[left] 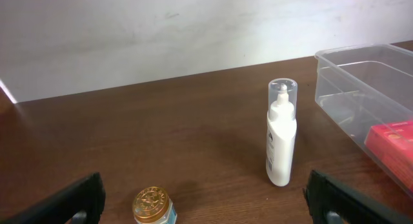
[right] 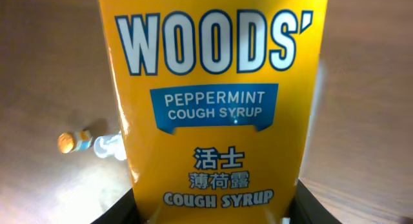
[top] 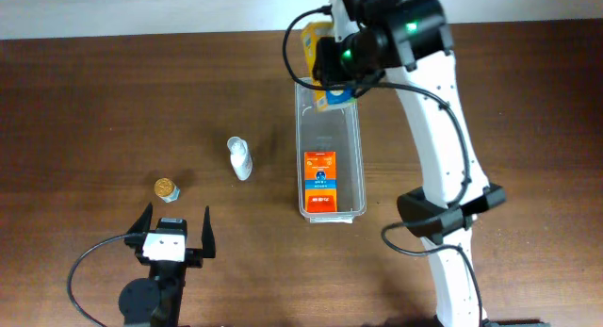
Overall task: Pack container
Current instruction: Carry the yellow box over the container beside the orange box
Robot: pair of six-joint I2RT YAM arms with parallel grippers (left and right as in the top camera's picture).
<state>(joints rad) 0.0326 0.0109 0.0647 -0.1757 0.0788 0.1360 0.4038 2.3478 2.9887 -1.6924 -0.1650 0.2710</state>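
Observation:
The clear plastic container [top: 329, 148] lies lengthwise at the table's middle, with an orange box [top: 319, 179] in its near end; its corner shows in the left wrist view [left: 361, 88]. My right gripper [top: 332, 77] is shut on a yellow Woods' cough syrup box [right: 216, 95], holding it over the container's far end [top: 318, 44]. A white bottle with a clear cap [top: 239, 158] lies left of the container and shows in the left wrist view [left: 282, 135]. A small gold-lidded jar [top: 167, 188] stands further left, between my left fingers' line of sight [left: 153, 207]. My left gripper [top: 174, 231] is open and empty.
The table's far edge meets a white wall. In the right wrist view the jar [right: 71, 142] and the bottle [right: 106, 146] appear small at the left behind the box.

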